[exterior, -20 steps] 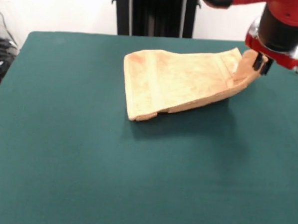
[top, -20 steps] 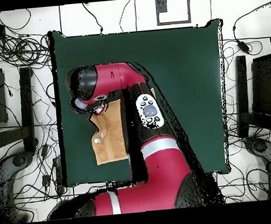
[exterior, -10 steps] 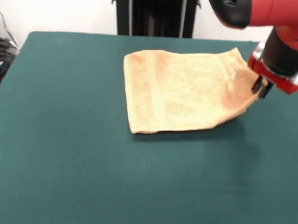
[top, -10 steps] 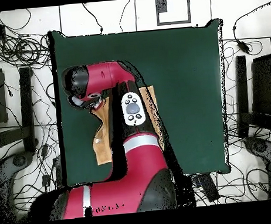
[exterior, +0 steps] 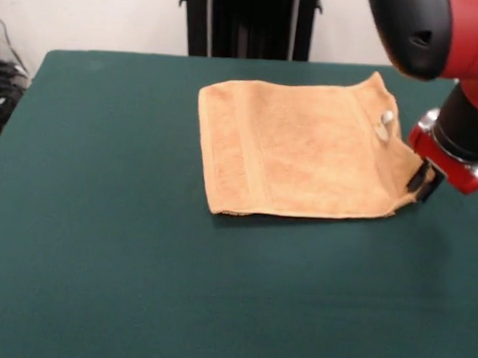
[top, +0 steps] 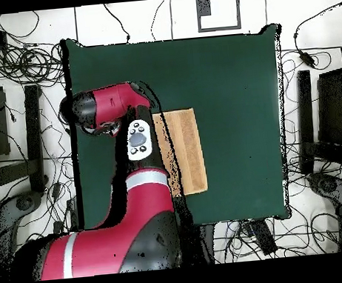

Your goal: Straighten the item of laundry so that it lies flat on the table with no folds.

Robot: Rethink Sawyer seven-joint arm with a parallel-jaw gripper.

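The gripper sits low at the towel's right-hand edge in the front view, its dark fingertips right at the hem near the lower right corner. Whether the fingers are pinching the cloth or merely beside it cannot be told; the tips are small and dark and partly masked by the red wrist housing above them. From there the arm rises thick and red-and-black, filling the upper right corner of the front view. In the overhead view the arm covers a good part of the towel and hides the gripper altogether.

The item of laundry, a tan-orange terry towel, lies spread on the table, in the far half and to the right of centre as the front camera sees it. Most of it looks flat. The far right corner peaks upward slightly, and a small white tag shows just below that corner. The right edge by the gripper appears a little rumpled and lifted, though this is hard to judge. A woven band runs parallel to the left edge. In the overhead view the towel shows as a tall strip beside the arm, near the table's robot-side edge.

No containers are on the green cloth; the towel is the only loose thing there
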